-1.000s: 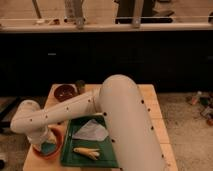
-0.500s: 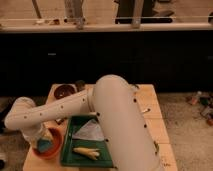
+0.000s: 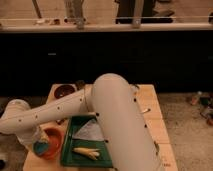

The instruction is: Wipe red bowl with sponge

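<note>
1. The red bowl (image 3: 52, 142) sits at the near left corner of the wooden table (image 3: 152, 107), just left of a green tray (image 3: 70, 152). Only part of its rim and inner wall shows; the white arm (image 3: 75, 107) and its wrist cover the bowl's left side.
2. The sponge (image 3: 41, 147) shows as a small teal patch up at the bowl's left rim, covering part of the rim.
3. The tool (image 3: 39, 143) is down at the bowl, right over the sponge. Its fingers are hidden behind the wrist and cannot be made out one by one; it is closed, gripping the sponge.
4. The arm's big upper link fills the middle of the camera view and hides much of the table and the right part of the tray. It is cut off by the bottom edge.
5. In the tray lie a pale cloth (image 3: 90, 131) and, nearer the camera, a yellowish curved thing (image 3: 86, 152) that is too blurred to name.
6. A dark maroon bowl (image 3: 65, 91) stands at the far left of the table, well apart from the red bowl, partly behind the arm.
</note>
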`<state>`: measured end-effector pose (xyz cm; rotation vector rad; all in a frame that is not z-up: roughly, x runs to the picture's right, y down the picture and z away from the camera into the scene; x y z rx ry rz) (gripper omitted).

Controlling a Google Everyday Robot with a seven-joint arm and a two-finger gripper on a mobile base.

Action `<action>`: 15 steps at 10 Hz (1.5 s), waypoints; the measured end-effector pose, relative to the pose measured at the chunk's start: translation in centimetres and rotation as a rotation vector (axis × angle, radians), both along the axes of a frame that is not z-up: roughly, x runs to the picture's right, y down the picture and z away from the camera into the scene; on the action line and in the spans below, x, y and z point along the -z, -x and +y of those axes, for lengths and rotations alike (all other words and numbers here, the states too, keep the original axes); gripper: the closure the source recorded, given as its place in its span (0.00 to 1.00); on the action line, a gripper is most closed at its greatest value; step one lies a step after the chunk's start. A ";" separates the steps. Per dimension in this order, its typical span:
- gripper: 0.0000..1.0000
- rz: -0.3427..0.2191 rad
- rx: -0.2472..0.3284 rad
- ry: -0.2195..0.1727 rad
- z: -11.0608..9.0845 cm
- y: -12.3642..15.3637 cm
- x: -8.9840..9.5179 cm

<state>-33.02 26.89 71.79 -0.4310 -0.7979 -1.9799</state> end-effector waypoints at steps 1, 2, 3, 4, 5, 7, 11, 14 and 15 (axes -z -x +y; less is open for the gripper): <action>1.00 0.012 -0.005 -0.001 -0.2 -1.0 -0.2; 1.00 0.028 -0.013 -0.003 -0.4 -2.1 -0.4; 1.00 0.045 -0.018 -0.003 -0.6 -3.0 -0.7; 1.00 0.052 -0.027 0.002 -0.7 -2.9 -1.0; 1.00 0.076 -0.034 0.011 -0.7 -3.2 -2.0; 1.00 0.104 -0.034 0.022 -1.0 -4.5 -4.4; 1.00 0.092 -0.011 0.027 -1.3 -2.3 -5.4; 1.00 0.066 0.011 0.022 -0.7 -1.3 -3.8; 1.00 0.059 0.013 0.021 -0.5 -1.5 -3.2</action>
